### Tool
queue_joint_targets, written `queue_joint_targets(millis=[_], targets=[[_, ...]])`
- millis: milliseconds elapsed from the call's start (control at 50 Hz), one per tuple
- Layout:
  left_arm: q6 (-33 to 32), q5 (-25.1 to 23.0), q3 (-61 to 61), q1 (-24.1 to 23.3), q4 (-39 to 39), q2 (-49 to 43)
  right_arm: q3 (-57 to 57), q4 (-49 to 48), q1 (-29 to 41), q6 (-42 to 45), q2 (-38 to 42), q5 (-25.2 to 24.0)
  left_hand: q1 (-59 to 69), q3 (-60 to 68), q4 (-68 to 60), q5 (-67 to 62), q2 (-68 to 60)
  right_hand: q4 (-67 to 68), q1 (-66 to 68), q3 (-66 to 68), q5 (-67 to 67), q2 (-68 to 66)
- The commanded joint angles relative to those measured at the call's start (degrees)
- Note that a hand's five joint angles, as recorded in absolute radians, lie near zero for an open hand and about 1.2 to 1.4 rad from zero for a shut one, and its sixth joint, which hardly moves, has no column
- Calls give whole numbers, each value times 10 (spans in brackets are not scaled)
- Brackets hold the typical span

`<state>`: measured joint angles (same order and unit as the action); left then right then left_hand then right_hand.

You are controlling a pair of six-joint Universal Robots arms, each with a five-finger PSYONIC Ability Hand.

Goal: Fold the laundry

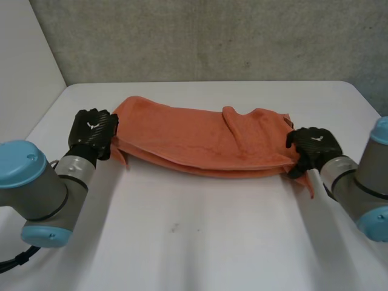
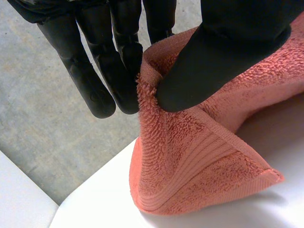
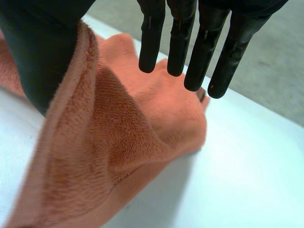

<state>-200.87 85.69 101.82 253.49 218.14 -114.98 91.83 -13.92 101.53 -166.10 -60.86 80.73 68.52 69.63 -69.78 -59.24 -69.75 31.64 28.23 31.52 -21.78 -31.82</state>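
Plainly, the orange towel [image 1: 200, 136] lies as a long band across the far half of the white tabletop [image 1: 200, 248], its long axis running side to side between the two hands; along the near edge two layers show, one over the other, so I judge it already doubled lengthwise. A raised ridge of cloth sits right of the middle.

The left hand [image 1: 92, 130] is at the towel's left end; in its wrist view the thumb [image 2: 223, 47] presses the bunched terry edge against the fingers [image 2: 123, 80], so that hand is pinching the towel [image 2: 190, 166], whose corner hangs down to the tabletop beneath it.

The right hand [image 1: 312, 145] is at the right end; in its wrist view the fingers [image 3: 152, 38] stand straight and apart from the cloth, while the towel [image 3: 118, 142] edge rises and drapes against the thumb [image 3: 38, 57]; I read that hand as released, with the cloth merely lying over it. A corner of the towel hangs below it toward the near side.

What the coming move turns on is that each hand sits at one short end, with the whole length of cloth between them; neither is nearer the middle. Folding end to end would mean carrying one end along that axis to the other; the right hand would probably need to close first, or the end may slip off.
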Motion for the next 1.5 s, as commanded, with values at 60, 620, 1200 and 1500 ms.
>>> queue_joint_targets(millis=[60,620,1200,1500], targets=[[0,0,18,-3,1,3,47,26,-51,-112,-30,14,115,104,-102,-108,-103,58,93,60,-57,-57],[2,2,-7,11,0,-76,121,-16,-74,-35,-109,-17,-344,-355,357,351,356,484,518,485,-482,-482],[-3,66,-12,39,3,-61,131,-41,-109,8,-135,-14,114,103,-101,-107,-102,484,518,485,-482,-482],[-123,63,84,38,-112,181,107,73,-110,164,-224,-21,115,104,-102,-108,-103,484,518,485,-482,-482]])
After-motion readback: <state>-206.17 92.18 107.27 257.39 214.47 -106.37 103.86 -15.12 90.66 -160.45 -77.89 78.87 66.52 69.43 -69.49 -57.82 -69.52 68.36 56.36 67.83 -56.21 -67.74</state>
